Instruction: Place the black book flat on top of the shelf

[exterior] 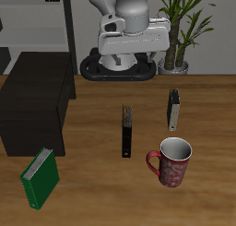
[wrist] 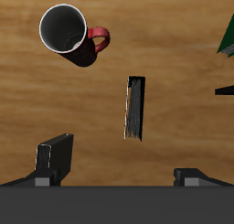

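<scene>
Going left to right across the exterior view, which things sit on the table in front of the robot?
Shelf → green book → black book → mug. The small grey book stands farther back, straight behind the mug, so I leave it out of the order.

The surface [exterior: 101, 188] is warm, grained wood with a soft sheen. The mug [exterior: 171, 162] looks glazed, mottled red. The black book [exterior: 126, 131] and the shelf [exterior: 32, 105] look matt.

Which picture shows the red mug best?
The exterior view: the red mug stands upright near the table's front edge, showing its side, handle and rim. The wrist view looks down into its dark opening, with only the handle sticking out.
</scene>
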